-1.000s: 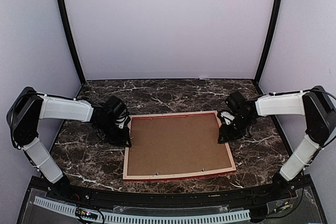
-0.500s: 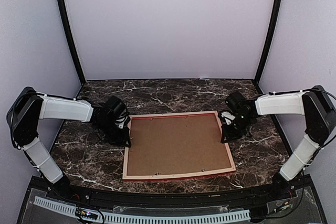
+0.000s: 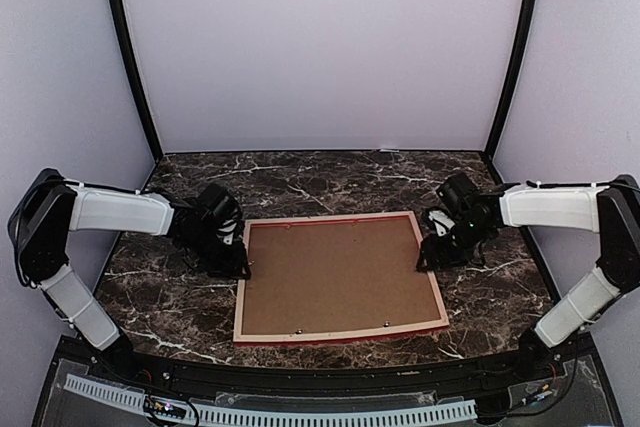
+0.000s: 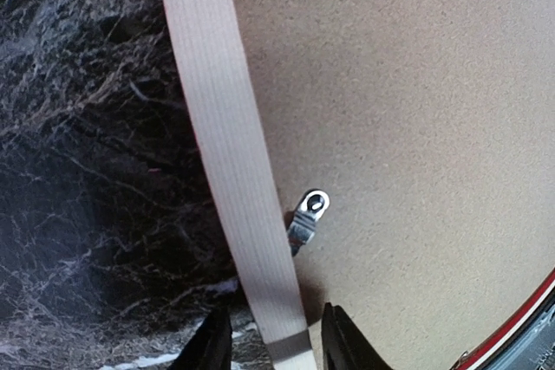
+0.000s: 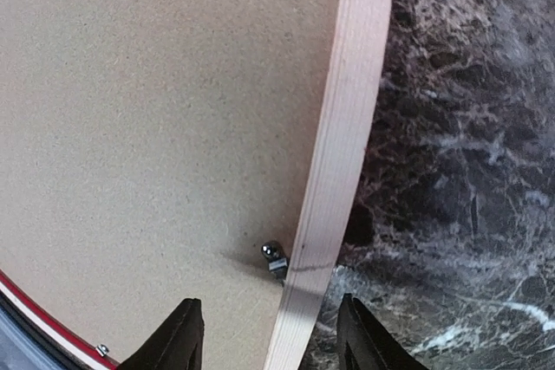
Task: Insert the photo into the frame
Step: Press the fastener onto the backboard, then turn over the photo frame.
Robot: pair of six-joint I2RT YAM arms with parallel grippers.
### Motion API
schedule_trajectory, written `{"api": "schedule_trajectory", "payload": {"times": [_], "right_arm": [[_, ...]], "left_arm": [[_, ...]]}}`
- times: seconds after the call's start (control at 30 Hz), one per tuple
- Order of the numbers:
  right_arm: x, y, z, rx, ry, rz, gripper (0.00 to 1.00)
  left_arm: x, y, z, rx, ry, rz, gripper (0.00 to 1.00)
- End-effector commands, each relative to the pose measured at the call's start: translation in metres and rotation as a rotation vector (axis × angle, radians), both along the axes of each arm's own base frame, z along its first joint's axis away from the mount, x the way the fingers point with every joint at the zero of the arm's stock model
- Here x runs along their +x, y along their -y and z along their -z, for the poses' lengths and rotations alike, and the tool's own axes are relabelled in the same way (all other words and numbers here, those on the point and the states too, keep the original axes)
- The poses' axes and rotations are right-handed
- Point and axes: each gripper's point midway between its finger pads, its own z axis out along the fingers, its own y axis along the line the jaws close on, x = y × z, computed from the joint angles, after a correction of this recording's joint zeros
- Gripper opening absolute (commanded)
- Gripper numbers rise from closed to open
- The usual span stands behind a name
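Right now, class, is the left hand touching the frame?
Cannot tell. Left wrist view: the left hand straddles the frame, height above it unclear.

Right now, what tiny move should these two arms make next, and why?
Probably closing both end effectors on the frame's side rails. The left end effector and right end effector each sit open astride a pale wood rail of the frame, which lies face down with the brown backing board in it. No photo shows, so gripping the frame to handle it seems likely.
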Motion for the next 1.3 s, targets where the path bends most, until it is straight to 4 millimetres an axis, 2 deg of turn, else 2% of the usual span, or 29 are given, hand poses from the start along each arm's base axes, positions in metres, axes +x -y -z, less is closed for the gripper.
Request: {"api": "schedule_trajectory", "payload": {"times": [0.0, 0.2, 0.3, 0.4, 0.53, 0.63, 0.8, 0.9, 1.03, 1.27], "right_arm": [[-0.014, 0.006, 0.0, 0.028, -0.027, 0.107, 0.55], [-0.032, 0.012, 0.015, 0.008, -0.083, 0.142, 0.53], [-0.037, 0.012, 0.022, 0.003, -0.097, 0.141, 0.5], [-0.042, 0.01, 0.027, -0.001, -0.106, 0.132, 0.43], [-0.041, 0.011, 0.031, -0.016, -0.097, 0.126, 0.28], [-0.032, 0.008, 0.03, -0.014, -0.071, 0.126, 0.17], [0.001, -0.008, 0.024, 0.01, -0.015, 0.134, 0.0], [0.024, -0.017, 0.016, 0.029, 0.017, 0.138, 0.0], [0.05, -0.025, 0.002, 0.05, 0.051, 0.127, 0.0], [0.067, -0.035, -0.006, 0.071, 0.04, 0.09, 0.0]], "left_arm": [[0.009, 0.002, -0.018, -0.035, 0.072, -0.043, 0.41], [0.016, 0.001, -0.028, -0.033, 0.114, -0.051, 0.51], [0.018, 0.0, -0.032, -0.026, 0.129, -0.055, 0.61], [0.021, -0.003, -0.042, -0.023, 0.168, -0.051, 0.72], [0.024, 0.001, -0.062, -0.062, 0.237, -0.019, 0.78], [0.02, 0.011, -0.079, -0.147, 0.295, 0.023, 0.79], [0.005, 0.044, -0.104, -0.228, 0.4, 0.177, 0.82], [-0.01, 0.066, -0.109, -0.212, 0.437, 0.295, 0.83], [-0.022, 0.088, -0.104, -0.143, 0.455, 0.399, 0.83], [-0.029, 0.12, -0.099, 0.01, 0.515, 0.496, 0.84]]}}
